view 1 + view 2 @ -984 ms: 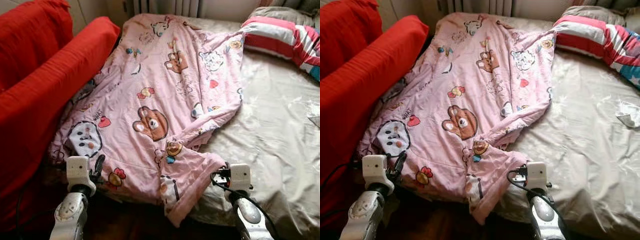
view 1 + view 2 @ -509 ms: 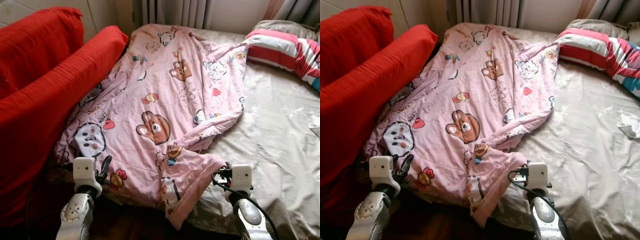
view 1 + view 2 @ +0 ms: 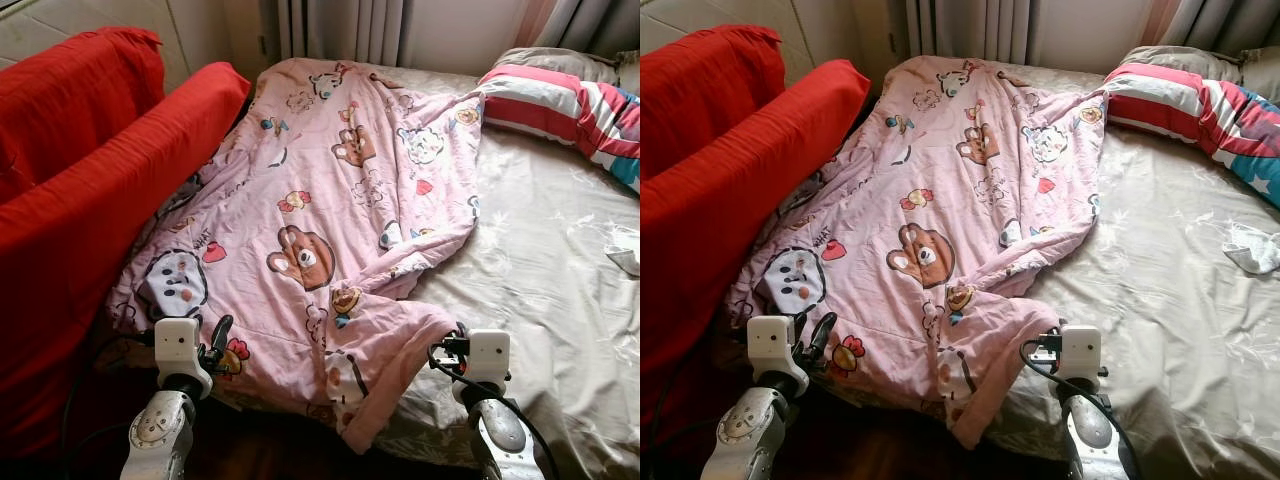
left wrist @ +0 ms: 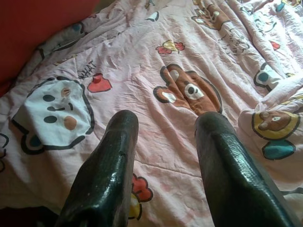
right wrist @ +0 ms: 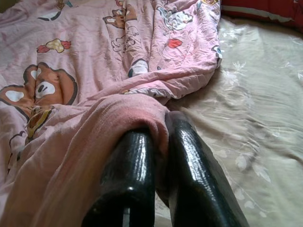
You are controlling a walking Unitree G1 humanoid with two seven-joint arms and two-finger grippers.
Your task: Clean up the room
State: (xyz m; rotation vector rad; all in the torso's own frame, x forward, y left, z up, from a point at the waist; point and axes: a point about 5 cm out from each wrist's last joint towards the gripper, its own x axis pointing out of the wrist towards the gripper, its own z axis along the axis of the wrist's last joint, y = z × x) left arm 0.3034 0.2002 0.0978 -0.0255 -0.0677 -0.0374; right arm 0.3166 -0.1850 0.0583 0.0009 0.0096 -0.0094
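A pink cartoon-print blanket point(image 3: 330, 200) lies rumpled along the left half of the bed, its near corner folded up and hanging over the bed's front edge. My right gripper point(image 5: 158, 142) is shut on a fold of that near corner point(image 3: 400, 335), and pink cloth bulges between its black fingers point(image 5: 130, 175). In the head views the right gripper point(image 3: 450, 345) sits at the fold's right side. My left gripper point(image 4: 165, 137) stands open just above the blanket's near-left edge, by the white cartoon face point(image 3: 175, 285). Nothing is between the left fingers point(image 4: 111, 161).
A red sofa point(image 3: 90, 200) presses against the bed's left side. The beige sheet point(image 3: 540, 260) lies bare on the right, with a striped pillow point(image 3: 560, 100) at the far right and a small white crumpled cloth point(image 3: 1252, 250). Dark floor point(image 3: 270, 455) runs below the bed's front edge.
The whole picture has slid downward, showing more of the curtain and wall behind the bed, so the camera moved. The right gripper keeps its place against the blanket; the left has moved a little to the right over it.
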